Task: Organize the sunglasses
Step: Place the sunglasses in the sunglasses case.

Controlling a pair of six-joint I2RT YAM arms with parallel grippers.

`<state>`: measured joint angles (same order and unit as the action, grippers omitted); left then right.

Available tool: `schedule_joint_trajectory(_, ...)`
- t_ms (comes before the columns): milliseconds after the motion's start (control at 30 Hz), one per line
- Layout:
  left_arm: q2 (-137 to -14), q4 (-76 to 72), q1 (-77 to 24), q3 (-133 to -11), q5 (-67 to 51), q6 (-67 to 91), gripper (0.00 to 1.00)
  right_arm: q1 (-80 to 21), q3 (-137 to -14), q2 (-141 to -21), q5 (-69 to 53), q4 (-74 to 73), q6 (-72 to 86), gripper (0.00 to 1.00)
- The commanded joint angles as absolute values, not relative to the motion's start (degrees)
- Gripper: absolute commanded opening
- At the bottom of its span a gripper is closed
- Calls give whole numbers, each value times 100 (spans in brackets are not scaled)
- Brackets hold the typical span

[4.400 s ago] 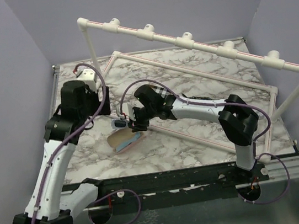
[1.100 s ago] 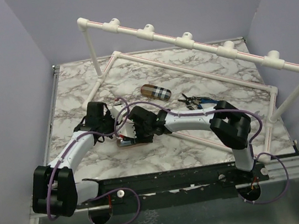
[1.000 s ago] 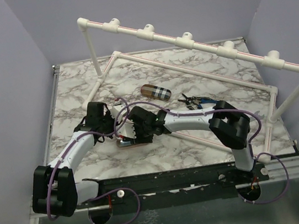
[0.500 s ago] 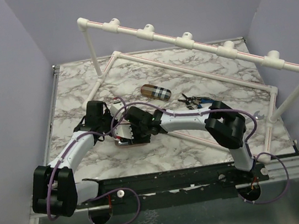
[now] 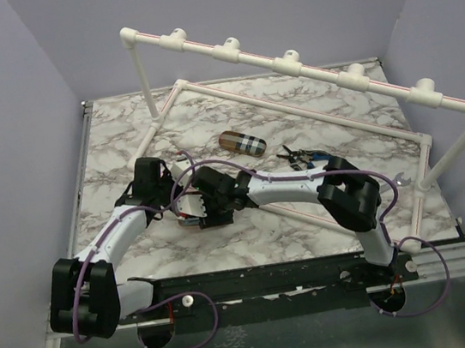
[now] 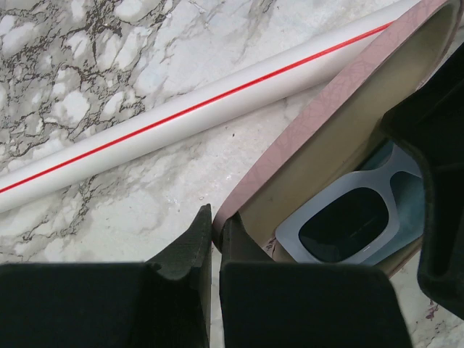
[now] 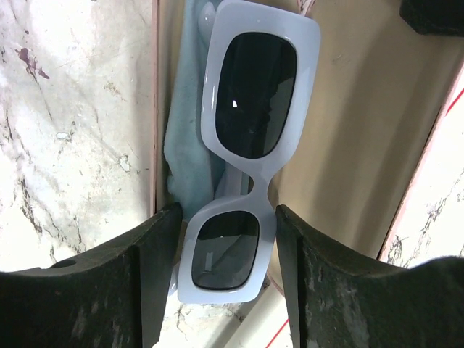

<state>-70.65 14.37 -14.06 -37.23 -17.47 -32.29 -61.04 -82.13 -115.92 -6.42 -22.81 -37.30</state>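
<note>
Marble surface (image 5: 123,137), pink case (image 6: 319,138) open with the sunglasses (image 7: 250,168) lying inside. My right tool (image 7: 228,210) is opening around one lens, at the frame edges; left tool (image 6: 215,225) pinches the case rim. I reckon light, rigid, slick plastic: grip frame, not lenses.

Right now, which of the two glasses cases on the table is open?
The pink case: its lid is up and pale-blue-framed sunglasses with dark lenses lie inside. The brown plaid case, farther back, is shut.
</note>
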Motion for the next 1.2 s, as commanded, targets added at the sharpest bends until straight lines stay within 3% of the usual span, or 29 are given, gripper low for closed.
schedule_joint_trajectory(0, -6913, 1415, -1724, -3517, -2003, -3525, 0, -6093, -8268, -11508, -538, -1812, -3063, 61)
schedule_joint_trajectory(300, -6876, 1085, -1723, -3398, -1853, -3462, 0, -6084, -7764, -10734, -745, -1210, -2968, 63)
schedule_joint_trajectory(867, -6976, 1010, -1723, -3594, -1048, -3206, 0, -6021, -6911, -10077, 448, -760, -2808, 64)
schedule_joint_trajectory(1167, -7107, 1229, -1723, -3847, -804, -3015, 0, -5874, -6336, -9157, 233, -370, -1959, 64)
